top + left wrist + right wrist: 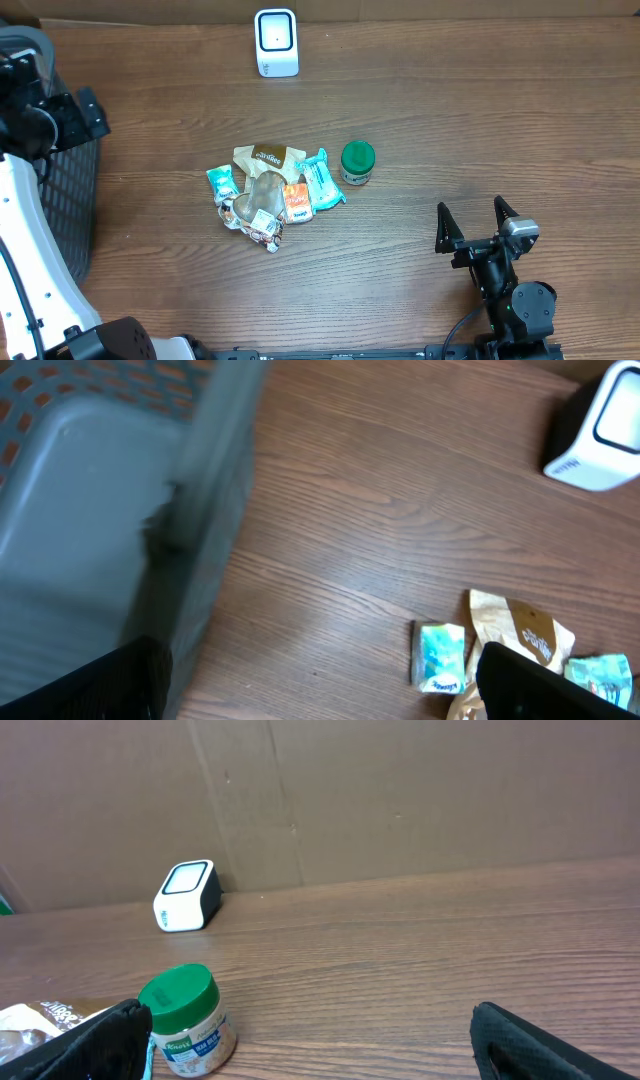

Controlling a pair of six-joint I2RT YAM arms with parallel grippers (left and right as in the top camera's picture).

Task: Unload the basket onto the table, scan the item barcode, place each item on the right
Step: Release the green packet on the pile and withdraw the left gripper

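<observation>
- The right gripper (470, 215) is spread wide and empty. It sits well to the robot's side of the scanner (276, 42) and off to the scanner's right.
- The left gripper (320, 660) is also wide apart with nothing between its fingers. It is far to the scanner's left, over the basket (75, 200).
- The green-lidded jar (357, 162) stands upright, robot-side of the scanner and a little to its right.
- The packet heap (270, 195) lies just beside the jar, straight out from the scanner's front.
- The step in hand looks like fetching one item. The jar seems the best choice: it is rigid, clear of the heap and nearest the right gripper.
- Approach low with one finger on each side of the jar's body under the lid. Centre the grip before closing so the jar doesn't tip into the packets.
- Then carry the jar toward the scanner with its label facing the window. I cannot tell from here where the barcode is.
</observation>
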